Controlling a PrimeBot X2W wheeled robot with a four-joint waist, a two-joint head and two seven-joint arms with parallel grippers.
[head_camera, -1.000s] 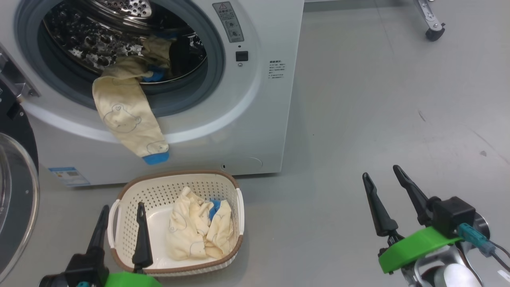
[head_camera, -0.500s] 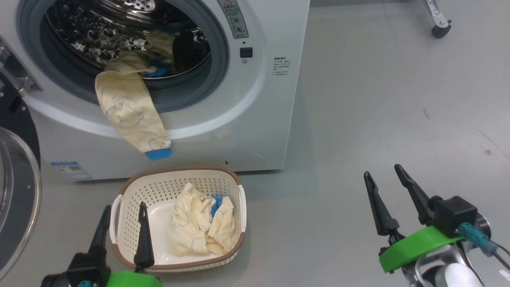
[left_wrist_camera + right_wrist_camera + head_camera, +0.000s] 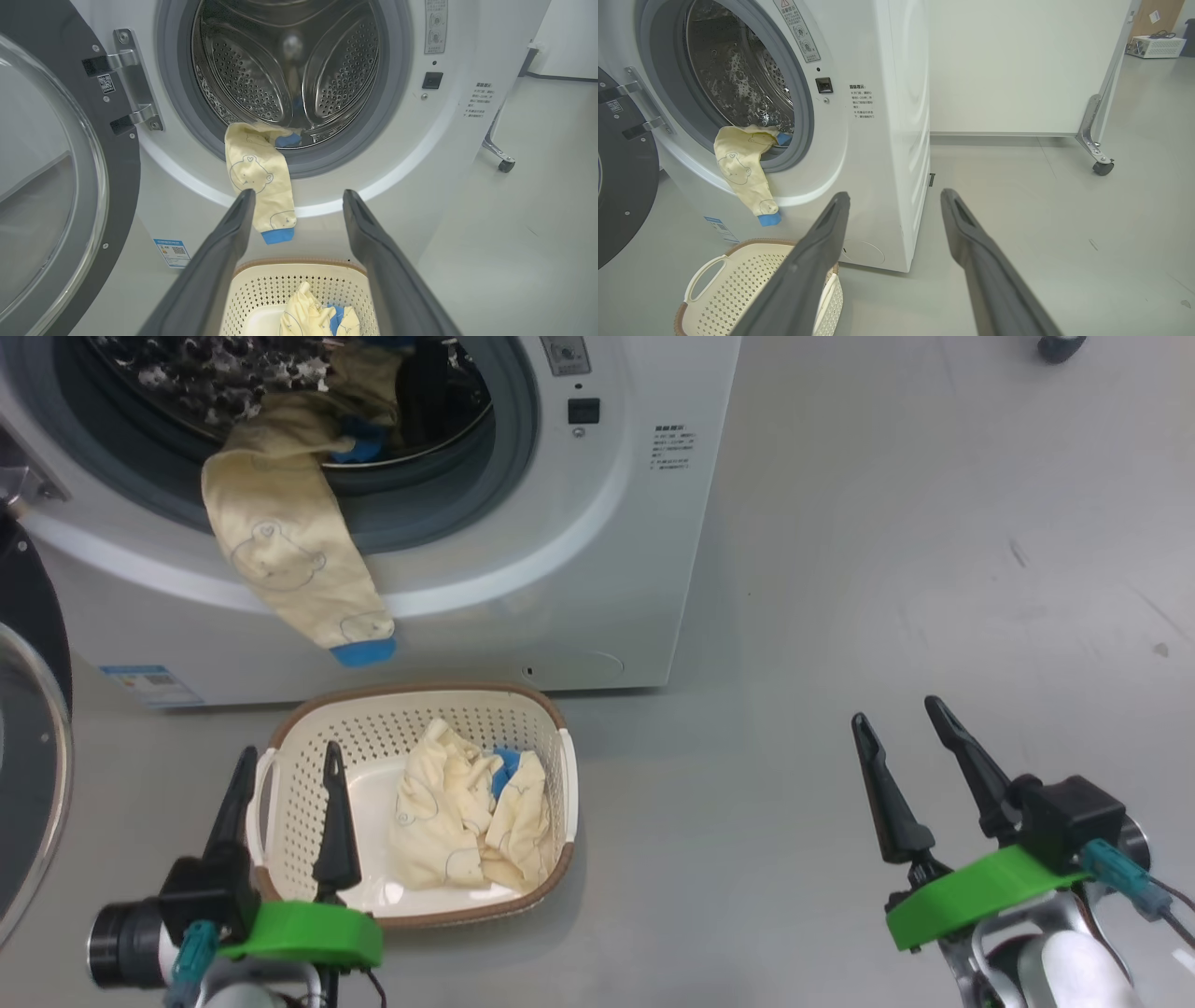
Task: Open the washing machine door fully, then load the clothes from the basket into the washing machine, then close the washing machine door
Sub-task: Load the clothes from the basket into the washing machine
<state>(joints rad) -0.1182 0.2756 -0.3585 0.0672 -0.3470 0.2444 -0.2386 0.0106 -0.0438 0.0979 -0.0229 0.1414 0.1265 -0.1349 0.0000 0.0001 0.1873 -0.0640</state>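
Nearest, the left gripper (image 3: pixel 288 751) hovers with its fingers spread wide and empty above the near left edge of the basket (image 3: pixel 420 689). The right gripper (image 3: pixel 896 711) hangs equally wide and empty over bare floor (image 3: pixel 840 569), well to the right. The step in hand looks to be dealing with the garment hanging out of the washing machine, with a crumpled bundle still lying in the right half of the basket. The left gripper should move forward to the hanging garment. It should then take hold of the garment and put it into the drum.

Beyond, one garment (image 3: pixel 289 560) hangs out of the washing machine (image 3: pixel 607 569) over the grey seal (image 3: pixel 476 495). It needs pushing fully into the drum (image 3: pixel 289 70), or the door (image 3: pixel 70 186), swung open at the left, would likely trap it.
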